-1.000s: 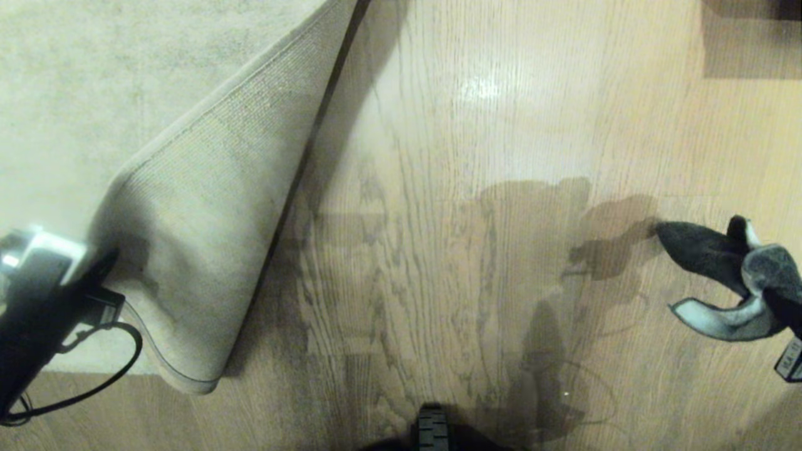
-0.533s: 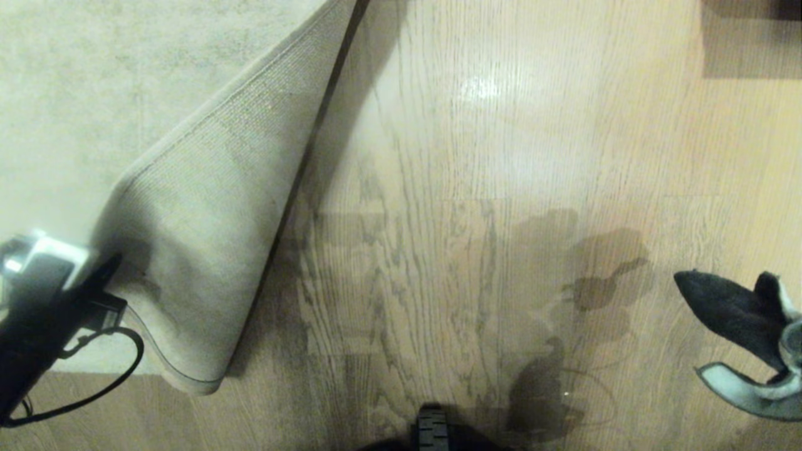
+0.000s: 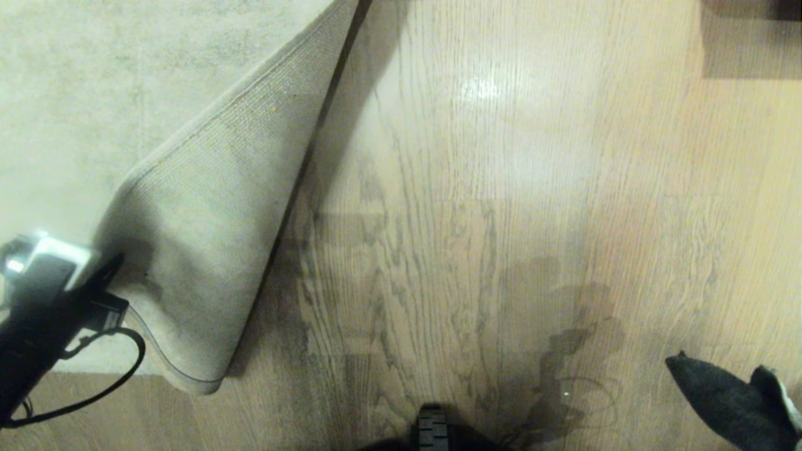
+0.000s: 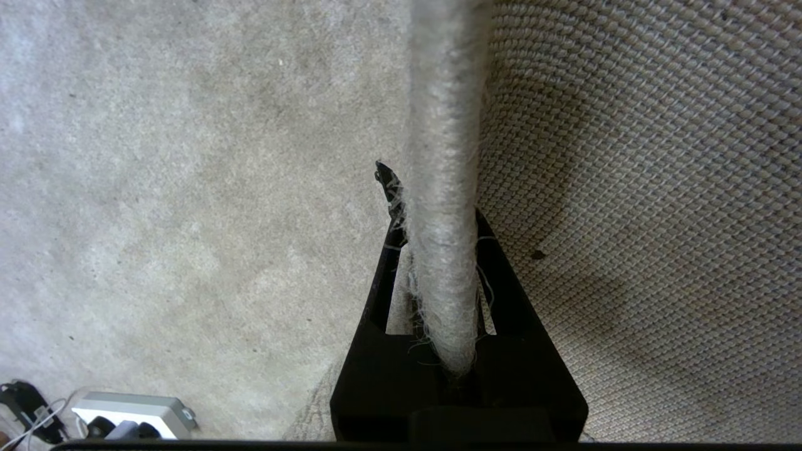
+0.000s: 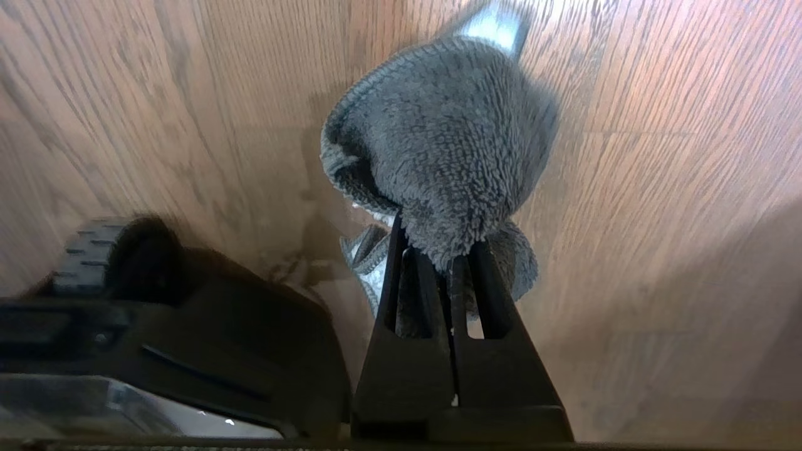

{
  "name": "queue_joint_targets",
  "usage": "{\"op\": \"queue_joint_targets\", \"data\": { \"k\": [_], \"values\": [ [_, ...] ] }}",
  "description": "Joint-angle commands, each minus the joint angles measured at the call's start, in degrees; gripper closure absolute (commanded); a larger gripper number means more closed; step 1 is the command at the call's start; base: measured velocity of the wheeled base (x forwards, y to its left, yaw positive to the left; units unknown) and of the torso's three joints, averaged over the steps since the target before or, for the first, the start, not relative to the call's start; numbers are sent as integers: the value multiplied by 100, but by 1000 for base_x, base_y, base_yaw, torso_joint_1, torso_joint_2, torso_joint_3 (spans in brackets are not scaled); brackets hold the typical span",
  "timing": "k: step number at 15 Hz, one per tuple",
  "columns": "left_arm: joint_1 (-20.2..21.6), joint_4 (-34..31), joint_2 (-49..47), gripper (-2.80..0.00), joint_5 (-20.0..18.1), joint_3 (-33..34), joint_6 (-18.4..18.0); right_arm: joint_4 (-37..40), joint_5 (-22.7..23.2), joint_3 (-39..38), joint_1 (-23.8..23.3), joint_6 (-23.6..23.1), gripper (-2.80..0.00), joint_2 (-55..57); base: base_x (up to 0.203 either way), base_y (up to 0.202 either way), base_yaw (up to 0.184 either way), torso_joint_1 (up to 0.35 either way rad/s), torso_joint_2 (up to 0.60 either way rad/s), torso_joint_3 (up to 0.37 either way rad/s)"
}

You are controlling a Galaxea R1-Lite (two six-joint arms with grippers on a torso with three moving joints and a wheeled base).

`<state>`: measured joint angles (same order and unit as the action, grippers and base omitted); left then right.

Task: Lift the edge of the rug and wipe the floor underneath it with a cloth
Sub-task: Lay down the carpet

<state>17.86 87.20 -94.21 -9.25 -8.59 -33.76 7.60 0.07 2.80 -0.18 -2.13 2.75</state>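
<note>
Withdrawn toward five o'clock: our right gripper [image 5: 448, 250], clamping the cloth [image 3: 730, 401]; left gripper [image 4: 432, 250] pinches the rug edge [image 4: 442, 188] lifted; floor [image 3: 476, 188] wiping apparently finished, left holding still.

Head view: straight down from high above onto floor [image 3: 501, 156] and folded-back rug edge [image 3: 207, 207]. Left wrist view: close behind left pincer [image 4: 438, 250], facing along the clamped rug edge [image 4: 442, 125], shared with head view. Right wrist view: close behind right pincer [image 5: 442, 250], facing cloth [image 5: 445, 138] and floor [image 5: 658, 188], both also at head view's lower right.
</note>
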Motion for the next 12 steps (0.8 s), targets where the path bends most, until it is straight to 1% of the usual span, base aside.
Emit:
{"op": "queue_joint_targets", "data": {
  "k": [1,7,12],
  "values": [
    [-11,276,8,0,-6,12,-17,22,1,18,9,125,0,-266,0,0,0,0,0,0],
    [-28,276,122,0,-6,294,-8,-5,10,1,1,89,0,-266,0,0,0,0,0,0],
    [-28,276,131,0,-6,296,-8,-5,10,10,9,116,0,-266,0,0,0,0,0,0]
  ]
}}
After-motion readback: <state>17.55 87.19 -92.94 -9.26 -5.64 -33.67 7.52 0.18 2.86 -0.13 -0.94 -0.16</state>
